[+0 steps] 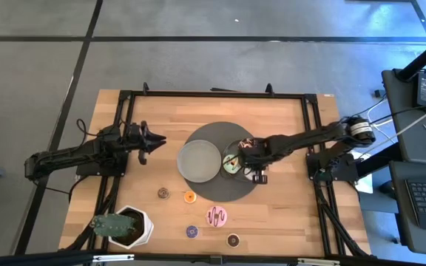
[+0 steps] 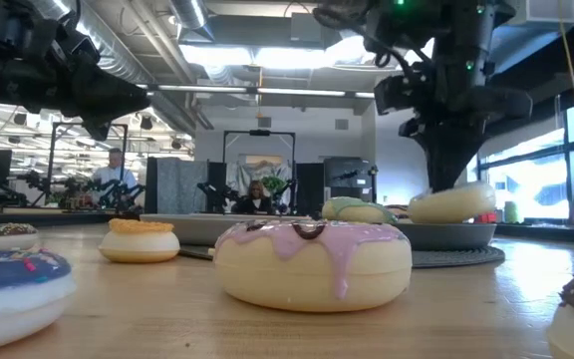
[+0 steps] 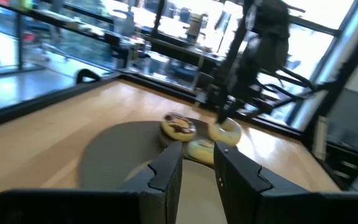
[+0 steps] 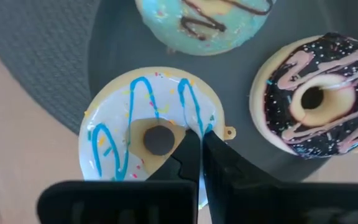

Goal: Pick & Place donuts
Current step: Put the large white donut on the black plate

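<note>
Three larger donuts are at the dark plate (image 4: pixel 114 37): green (image 4: pixel 204 18), chocolate (image 4: pixel 312 99) and cream with blue lines (image 4: pixel 123 143). My right gripper (image 4: pixel 202 155) reaches from the table's right and is shut on the cream donut (image 2: pixel 451 204), which overhangs the plate's rim. The pink donut (image 1: pixel 217 216) and the mini brown (image 1: pixel 164 193), orange (image 1: pixel 189 196), purple (image 1: pixel 191 232) and dark (image 1: pixel 233 239) donuts lie flat on the near part of the table. My left gripper (image 1: pixel 154 140) hangs open above the table, left of the plates. My right gripper pinches the cream donut's ring beside its hole (image 4: pixel 188 121), on the side toward the chocolate donut. The fingers meet between the hole's edge and the outer rim. The fingers point down from above. The donut sits tilted at the plate's rim (image 2: pixel 436 237); whether it rests there I cannot tell.
A lighter grey plate (image 1: pixel 198 160) lies beside the dark one on a round dark mat (image 1: pixel 220 191). A white pot with a cactus (image 1: pixel 124 225) stands at the near left corner. A black frame (image 1: pixel 213 94) runs round the wooden table. People sit in the room behind.
</note>
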Controlling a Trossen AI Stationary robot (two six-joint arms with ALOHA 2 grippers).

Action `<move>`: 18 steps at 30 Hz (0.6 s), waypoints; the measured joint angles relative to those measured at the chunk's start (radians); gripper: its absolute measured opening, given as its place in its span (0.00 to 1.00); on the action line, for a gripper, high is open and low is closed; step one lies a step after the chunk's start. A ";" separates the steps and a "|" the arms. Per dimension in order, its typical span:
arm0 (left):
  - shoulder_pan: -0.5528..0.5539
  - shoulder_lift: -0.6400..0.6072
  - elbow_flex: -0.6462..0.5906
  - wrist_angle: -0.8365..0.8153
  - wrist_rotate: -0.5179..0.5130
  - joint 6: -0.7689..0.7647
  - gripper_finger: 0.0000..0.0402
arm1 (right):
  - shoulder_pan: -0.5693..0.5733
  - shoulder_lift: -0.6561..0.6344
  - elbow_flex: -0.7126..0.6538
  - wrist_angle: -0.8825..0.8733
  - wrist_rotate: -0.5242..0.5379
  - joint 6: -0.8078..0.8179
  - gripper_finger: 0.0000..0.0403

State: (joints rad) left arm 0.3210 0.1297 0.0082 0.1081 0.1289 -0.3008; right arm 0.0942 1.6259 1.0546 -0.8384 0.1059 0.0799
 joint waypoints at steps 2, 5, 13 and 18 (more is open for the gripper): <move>0.000 0.000 0.000 0.000 -0.034 0.000 0.22 | -0.007 0.008 0.000 0.000 0.002 -0.010 0.02; 0.000 0.000 0.000 0.000 -0.068 0.000 0.22 | -0.008 0.013 0.000 0.001 0.006 -0.014 0.02; 0.000 0.000 0.000 0.000 -0.068 0.000 0.22 | -0.007 0.016 0.000 -0.005 0.032 0.026 0.07; 0.000 0.000 0.000 0.000 -0.068 0.000 0.22 | -0.007 0.018 0.000 -0.032 0.032 0.046 0.06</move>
State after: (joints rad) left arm 0.3210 0.1299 0.0082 0.1078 0.0605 -0.3012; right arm 0.0868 1.6436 1.0546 -0.8707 0.1383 0.1264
